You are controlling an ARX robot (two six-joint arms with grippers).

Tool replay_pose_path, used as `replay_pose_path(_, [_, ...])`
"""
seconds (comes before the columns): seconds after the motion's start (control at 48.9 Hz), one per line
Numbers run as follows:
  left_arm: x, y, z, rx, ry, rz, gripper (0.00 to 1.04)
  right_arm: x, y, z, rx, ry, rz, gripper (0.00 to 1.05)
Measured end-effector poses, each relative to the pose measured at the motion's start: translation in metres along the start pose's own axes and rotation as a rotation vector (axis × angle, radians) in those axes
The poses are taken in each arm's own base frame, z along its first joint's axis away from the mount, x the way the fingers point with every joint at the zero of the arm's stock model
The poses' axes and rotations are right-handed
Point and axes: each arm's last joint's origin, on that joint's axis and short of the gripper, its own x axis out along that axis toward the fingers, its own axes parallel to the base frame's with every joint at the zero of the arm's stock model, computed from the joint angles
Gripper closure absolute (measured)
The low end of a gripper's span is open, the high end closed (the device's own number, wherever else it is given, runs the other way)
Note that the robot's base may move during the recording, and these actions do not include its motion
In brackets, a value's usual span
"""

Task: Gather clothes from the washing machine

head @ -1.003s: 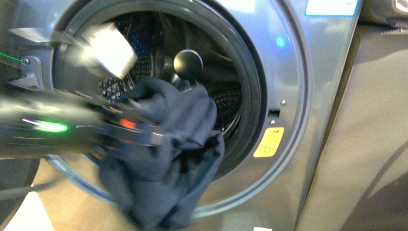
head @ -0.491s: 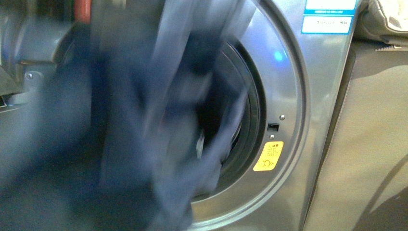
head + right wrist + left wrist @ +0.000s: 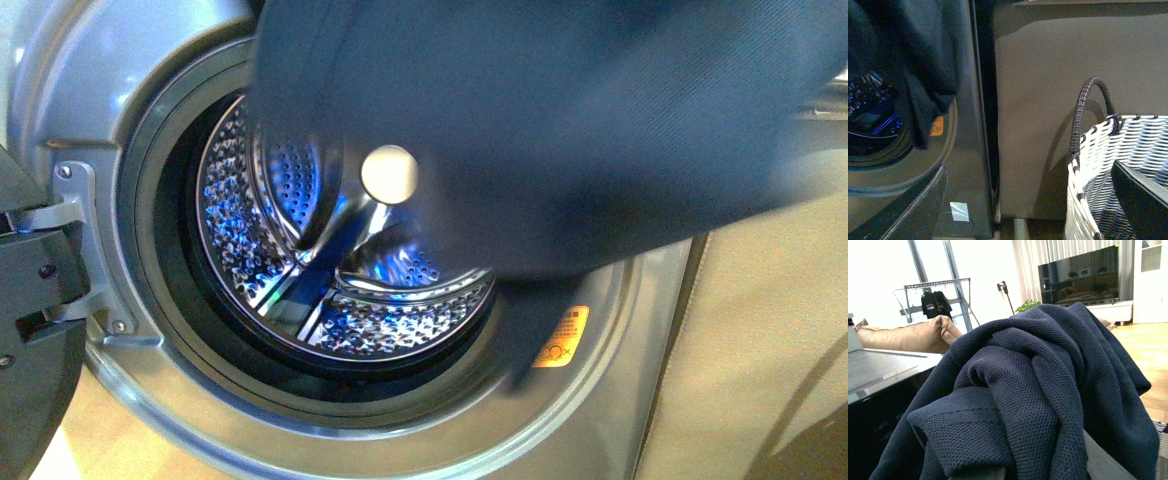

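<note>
In the front view the washing machine (image 3: pixel 655 330) stands with its round mouth uncovered. The perforated steel drum (image 3: pixel 300 230) shines blue-white inside, and no fabric shows in the part of it that can be seen. The clothes (image 3: pixel 560 120), a dark navy bundle, hang in the air outside the mouth. They lie blurred and close to the camera across the upper right of the opening, with a loose end drooping over part of the orange sticker (image 3: pixel 562 342). The door hinge (image 3: pixel 70 215) sits at the left rim; neither arm shows here. In the left wrist view the clothes (image 3: pixel 1038 380) are heaped in thick folds over the left gripper (image 3: pixel 1040 467). The bundle is pinched between its two dark fingers (image 3: pixel 1105 465), whose tips are buried in the cloth. A beige cushion (image 3: pixel 913 335) and a drying rack (image 3: pixel 938 292) lie behind. In the right wrist view the right gripper (image 3: pixel 1023 200) is spread wide and holds nothing, its fingers (image 3: pixel 913 210) well apart. Near it stands a white woven basket (image 3: pixel 1098 165) with a dark handle (image 3: pixel 1088 107), and the clothes (image 3: pixel 923 65) dangle before the washing machine (image 3: pixel 965 150).
</note>
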Motion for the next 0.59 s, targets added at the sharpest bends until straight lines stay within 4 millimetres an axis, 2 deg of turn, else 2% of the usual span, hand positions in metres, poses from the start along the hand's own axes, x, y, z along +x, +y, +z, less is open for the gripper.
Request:
replay_pose_path(0.205, [0.024,0.004,0.019,-0.009,-0.014,-0.003,0.88,0.000,0.000,0.000,0.000,0.000,0.000,0.07])
replay_pose_path(0.594, [0.026,0.005,0.020,-0.013,-0.013,0.009,0.88,0.000,0.000,0.000,0.000,0.000,0.000,0.07])
